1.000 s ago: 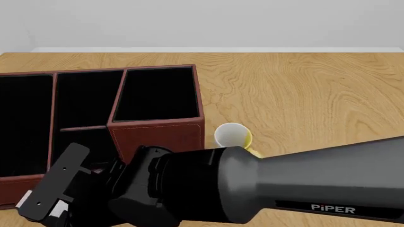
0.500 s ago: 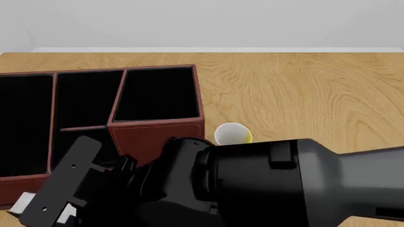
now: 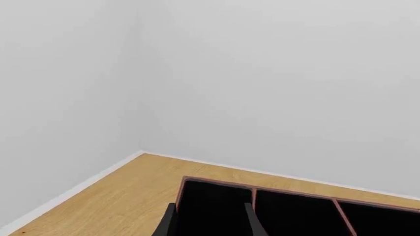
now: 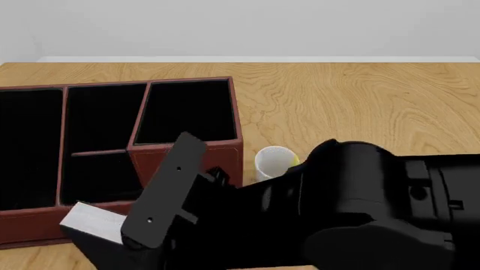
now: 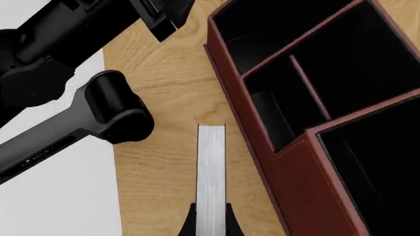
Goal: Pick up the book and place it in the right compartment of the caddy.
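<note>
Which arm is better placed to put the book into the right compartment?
The right arm. Its hand grips the book just beside the caddy, near the right compartment. The left hand holds nothing and faces the wall.

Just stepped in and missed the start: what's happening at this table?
The right gripper is clamped on the book, holding it edge-on above the table, beside the front of the caddy. The right compartment holds nothing yet. A white-and-yellow mug stands just right of the caddy. The left gripper hangs apart, open, holding nothing.
</note>
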